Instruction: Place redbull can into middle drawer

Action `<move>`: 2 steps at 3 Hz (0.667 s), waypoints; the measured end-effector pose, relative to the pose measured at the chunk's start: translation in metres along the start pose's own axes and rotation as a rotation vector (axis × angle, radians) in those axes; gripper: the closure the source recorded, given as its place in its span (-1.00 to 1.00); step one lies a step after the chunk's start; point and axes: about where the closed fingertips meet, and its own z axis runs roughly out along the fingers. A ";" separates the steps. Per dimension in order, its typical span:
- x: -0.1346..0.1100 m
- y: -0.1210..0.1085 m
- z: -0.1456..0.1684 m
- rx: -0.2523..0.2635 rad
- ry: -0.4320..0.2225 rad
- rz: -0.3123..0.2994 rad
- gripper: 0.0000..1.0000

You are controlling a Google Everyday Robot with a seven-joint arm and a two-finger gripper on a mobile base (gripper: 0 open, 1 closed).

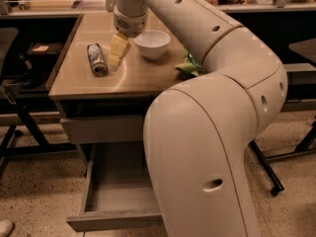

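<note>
The redbull can (97, 59) lies on its side on the left part of the wooden tabletop (89, 80), one shiny end facing the front. My gripper (117, 52) hangs from the arm just right of the can, low over the table, between the can and a white bowl (152, 43). It holds nothing that I can see. The middle drawer (116, 196) is pulled open below the table, its grey floor bare. My arm hides its right part.
A green snack bag (189, 65) lies on the table right of the bowl, partly behind my arm. A closed grey drawer front (101, 129) sits above the open drawer. A black chair frame (15, 107) stands at the left.
</note>
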 end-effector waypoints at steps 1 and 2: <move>-0.018 0.007 -0.012 0.007 -0.028 -0.033 -1.00; -0.036 0.025 -0.024 0.010 -0.036 -0.078 -1.00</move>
